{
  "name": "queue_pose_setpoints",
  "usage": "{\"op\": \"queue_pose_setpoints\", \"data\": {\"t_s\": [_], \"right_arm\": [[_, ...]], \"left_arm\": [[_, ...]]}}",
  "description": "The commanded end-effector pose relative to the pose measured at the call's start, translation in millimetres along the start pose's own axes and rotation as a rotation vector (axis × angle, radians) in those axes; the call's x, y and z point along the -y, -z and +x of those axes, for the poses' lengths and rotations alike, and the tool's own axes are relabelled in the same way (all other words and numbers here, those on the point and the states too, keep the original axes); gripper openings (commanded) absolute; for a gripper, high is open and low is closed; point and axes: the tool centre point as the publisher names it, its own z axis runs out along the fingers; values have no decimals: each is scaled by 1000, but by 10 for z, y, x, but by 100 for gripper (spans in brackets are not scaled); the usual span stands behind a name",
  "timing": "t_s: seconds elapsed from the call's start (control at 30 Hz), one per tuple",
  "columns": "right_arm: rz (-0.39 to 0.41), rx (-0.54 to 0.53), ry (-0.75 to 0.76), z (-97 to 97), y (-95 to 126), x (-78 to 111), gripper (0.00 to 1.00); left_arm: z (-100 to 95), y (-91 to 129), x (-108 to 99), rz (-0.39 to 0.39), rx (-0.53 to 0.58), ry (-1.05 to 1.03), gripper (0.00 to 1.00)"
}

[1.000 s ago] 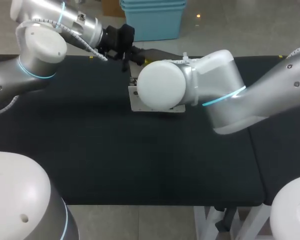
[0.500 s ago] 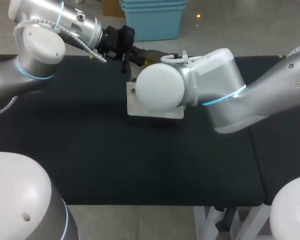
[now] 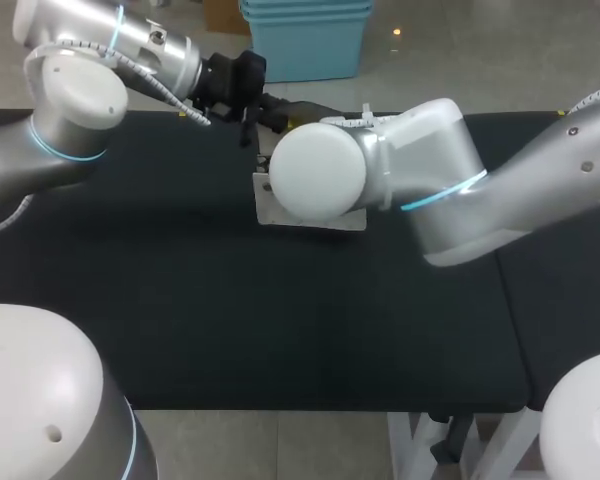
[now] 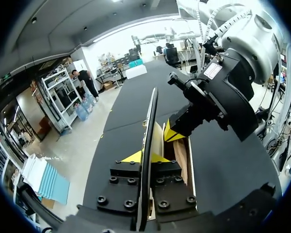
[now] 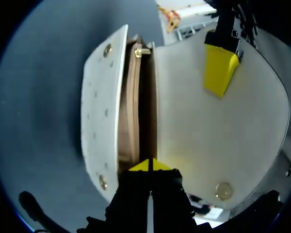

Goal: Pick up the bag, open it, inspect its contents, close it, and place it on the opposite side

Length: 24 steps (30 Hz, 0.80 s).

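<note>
1. Left gripper (image 4: pixel 146 157) is clamped on the flap (image 4: pixel 151 116) of the white bag (image 4: pixel 180 158). Both yellow tips press the flap's thin edge from either side. The flap runs straight out ahead of the fingers, seen edge-on.
2. Its left arm (image 3: pixel 80 95) comes in over the far left corner of the black table (image 3: pixel 180 300). The dark wrist ends just behind the bag.
3. The bag is near the back middle of the table. In the head view most of it is hidden under a round white joint, so only one side edge and a strip of the near edge show. Whether it rests on the table or hangs just above it cannot be told.
4. The right wrist view shows the bag open.
   - The front panel (image 5: pixel 99 121), set with gold studs (image 5: pixel 107 50), stands to one side of a tan lining (image 5: pixel 131 111) and a dark gap.
   - The flap is swung wide away on the other side, with a round snap (image 5: pixel 223 190) near its rim.
   - The left gripper's yellow tip sits on the flap's far edge.
5. Right gripper (image 5: pixel 149 165) is pinched on the rim of the bag's body at the mouth, where lining and flap meet. Its two tips are almost together.
6. The right arm (image 3: pixel 460 190) enters from the right and reaches past the middle, its big joint above the bag.
</note>
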Motion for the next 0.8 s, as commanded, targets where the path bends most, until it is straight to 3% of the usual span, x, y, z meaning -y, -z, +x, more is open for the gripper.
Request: {"op": "queue_pose_setpoints", "data": {"t_s": [0.03, 0.8], "right_arm": [[4, -5, -1, 24, -49, -20, 0], [-13, -100, 8, 294, -199, -62, 0]], "left_arm": [[-7, 10, -23, 14, -2, 6, 0], [131, -38, -78, 83, -63, 69, 0]]}}
